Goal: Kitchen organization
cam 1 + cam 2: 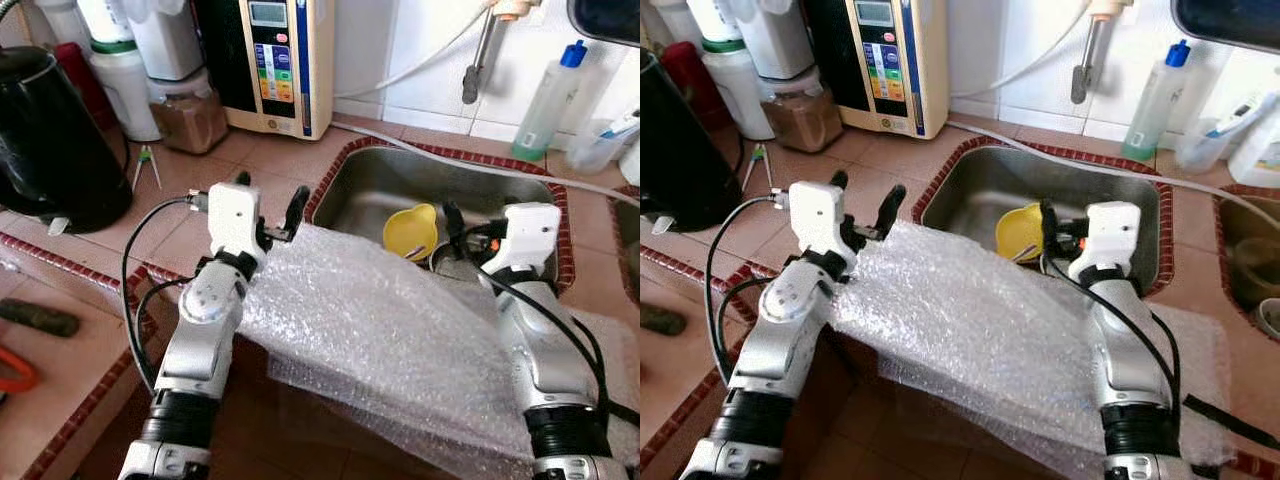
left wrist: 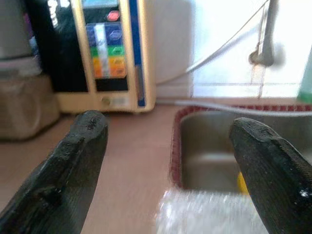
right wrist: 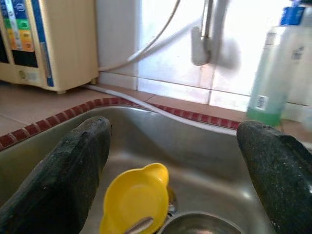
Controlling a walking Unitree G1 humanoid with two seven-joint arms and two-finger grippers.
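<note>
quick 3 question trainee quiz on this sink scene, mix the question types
1. True or false: both grippers are open.
2. What lies in the sink? A) red cup B) yellow bowl C) blue plate
3. What sheet drapes beneath the robot's arms?

Key:
1. True: left gripper and right gripper each show spread fingers holding nothing.
2. B, the yellow bowl.
3. Bubble wrap.
</note>
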